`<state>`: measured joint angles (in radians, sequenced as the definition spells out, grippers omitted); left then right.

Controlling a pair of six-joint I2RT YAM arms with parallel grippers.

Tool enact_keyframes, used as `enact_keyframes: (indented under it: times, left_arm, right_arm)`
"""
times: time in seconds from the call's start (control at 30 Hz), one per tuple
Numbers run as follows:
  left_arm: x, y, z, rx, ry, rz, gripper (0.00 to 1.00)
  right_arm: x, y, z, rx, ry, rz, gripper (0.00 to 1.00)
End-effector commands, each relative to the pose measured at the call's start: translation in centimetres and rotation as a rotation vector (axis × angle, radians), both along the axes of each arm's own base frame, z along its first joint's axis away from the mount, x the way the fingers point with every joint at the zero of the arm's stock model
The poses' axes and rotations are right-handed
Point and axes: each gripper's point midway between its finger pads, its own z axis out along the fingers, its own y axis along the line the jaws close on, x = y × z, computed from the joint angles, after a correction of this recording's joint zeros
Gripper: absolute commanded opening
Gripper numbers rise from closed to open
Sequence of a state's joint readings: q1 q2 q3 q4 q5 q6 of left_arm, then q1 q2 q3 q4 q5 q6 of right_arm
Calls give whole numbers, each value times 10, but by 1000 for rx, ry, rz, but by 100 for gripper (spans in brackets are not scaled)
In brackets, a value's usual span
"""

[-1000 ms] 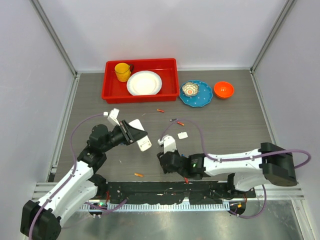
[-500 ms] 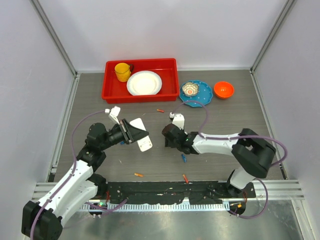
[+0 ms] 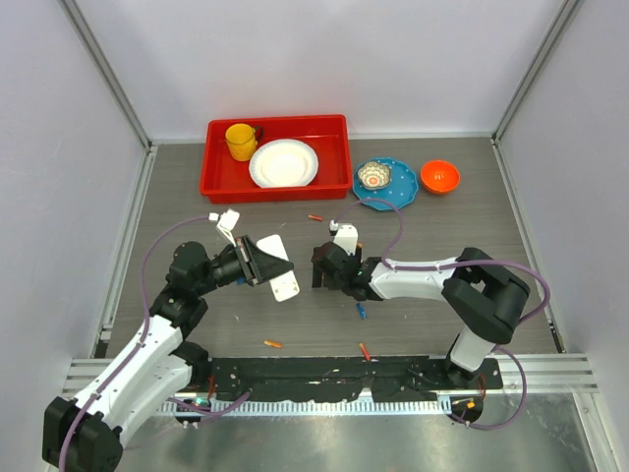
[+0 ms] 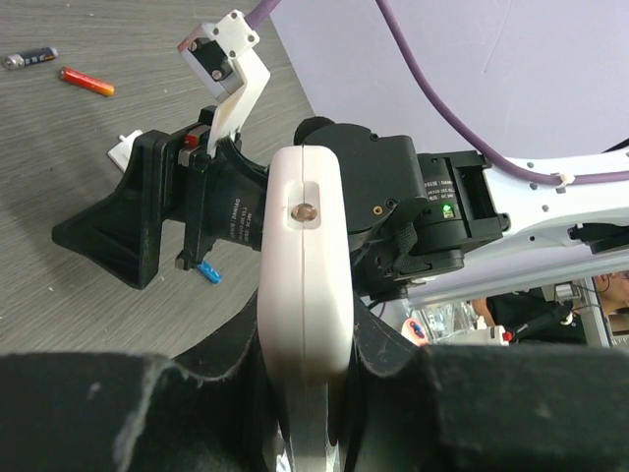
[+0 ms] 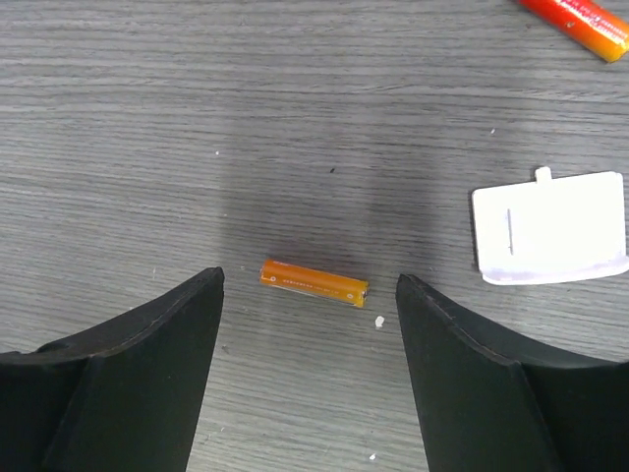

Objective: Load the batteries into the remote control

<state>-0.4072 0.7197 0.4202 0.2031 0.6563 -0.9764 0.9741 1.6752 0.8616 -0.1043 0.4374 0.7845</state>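
Remote control (image 4: 305, 256) is clamped in the closed left gripper (image 3: 261, 262), while the right gripper (image 5: 308, 305) stands open over an orange battery (image 5: 314, 282) lying on the table (image 5: 147, 118).

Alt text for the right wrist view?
An orange battery lies flat on the grey table, between the open black fingers. A small white cover lies to its right, and a red-orange battery shows at the top right.
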Motion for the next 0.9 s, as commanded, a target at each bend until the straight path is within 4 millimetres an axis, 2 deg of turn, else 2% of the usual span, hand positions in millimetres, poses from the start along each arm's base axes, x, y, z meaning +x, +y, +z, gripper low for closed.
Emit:
enact_keyframes:
  times: [0.0,0.2,0.23,0.33,0.37,0.47,0.57,0.6,0.63,0.87]
  left_arm:
    - [1,-1,21,-13,-78,-16,0]
    - [-1,-1,28,-24,-91,-23,0]
    - [-3,0,30,-29,-99,-23,0]
    - [-8,0,36,-40,-120,-37,0]
    - [-9,0,38,-49,-125,-41,0]
    - [-16,-2,46,-84,-156,-78,0]
    - [-27,-5,54,-128,-172,-139,0]
    - [-30,-6,56,-142,-158,-154,0]
    - [-35,-6,59,-152,-173,-180,0]
    - [-44,-5,62,-156,-179,-211,0]
  right_arm:
    - [7,10,26,37,-50,32,80]
    - [12,8,65,-14,-163,175,79]
    - [14,8,76,-54,-218,258,76]
    - [13,14,84,-106,-270,458,67]
    - [7,23,85,-82,-260,534,65]
    - [-3,33,76,-115,-237,749,61]
    - [-12,36,63,-152,-195,868,57]
    - [-13,32,50,-183,-154,877,57]
    - [-11,31,46,-193,-143,881,55]
    - [1,27,28,-232,-89,895,49]
